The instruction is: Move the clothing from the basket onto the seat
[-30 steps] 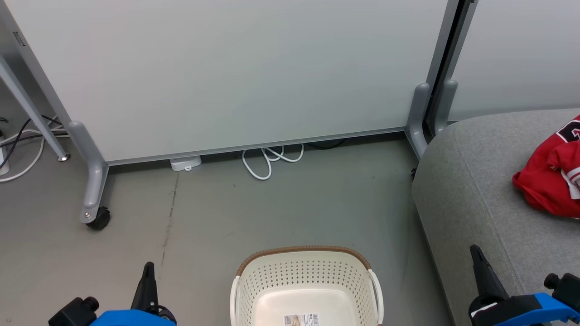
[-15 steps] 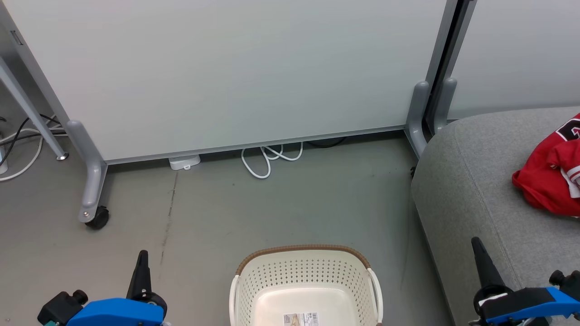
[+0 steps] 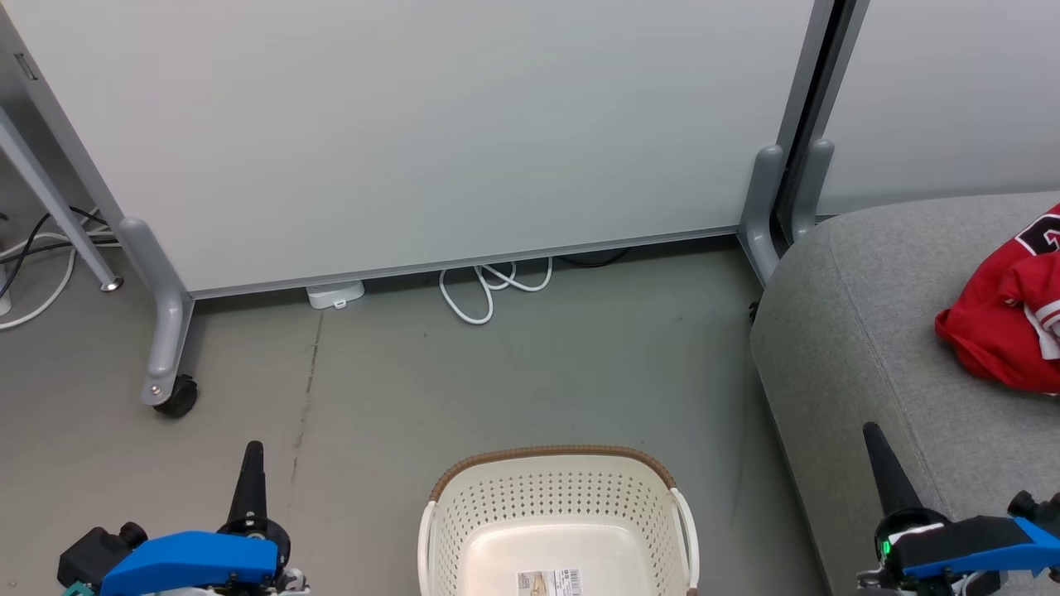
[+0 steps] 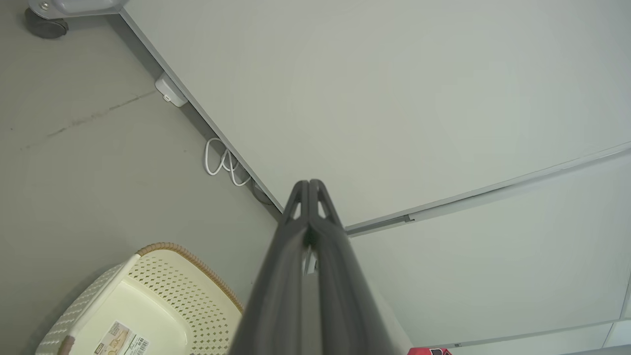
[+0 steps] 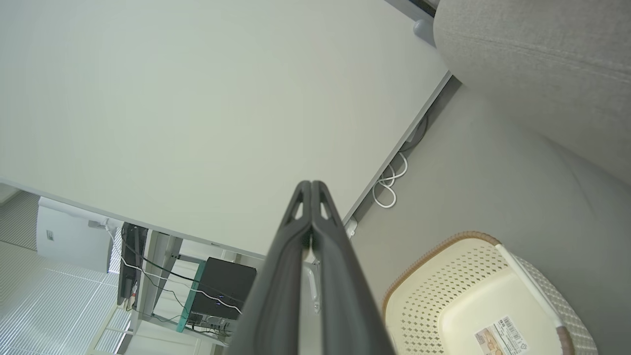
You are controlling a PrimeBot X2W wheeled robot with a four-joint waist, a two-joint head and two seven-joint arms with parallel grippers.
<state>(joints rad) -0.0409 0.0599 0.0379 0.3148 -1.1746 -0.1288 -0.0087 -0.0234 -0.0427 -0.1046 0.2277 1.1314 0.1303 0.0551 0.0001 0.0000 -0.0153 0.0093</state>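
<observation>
The cream perforated basket [image 3: 559, 488] with a brown rim stands on the floor at the bottom centre, holding nothing but a label on its bottom; it also shows as the basket [image 4: 162, 276] and the basket [image 5: 443, 276] in the wrist views. Red clothing [image 3: 1006, 323] with white trim lies bunched on the grey seat [image 3: 853, 331] at the right edge. A sliver of red clothing [image 4: 426, 351] shows in the left wrist view. My left gripper [image 3: 251, 451] is shut and empty at lower left, left of the basket. My right gripper [image 3: 871, 434] is shut and empty over the seat's front edge.
Pale partition panels [image 3: 431, 124] on grey wheeled feet [image 3: 170, 389] stand behind the basket. A white cable loop [image 3: 489, 290] and a small white box [image 3: 335, 295] lie at the panel's base. More cables [image 3: 33, 265] run at the far left. A desk with a dark computer [image 5: 222, 291] stands beyond.
Both grippers have risen slightly in the head view, and their blue wrists show more. The whole picture shifted up a little. Basket and clothing stay put.
</observation>
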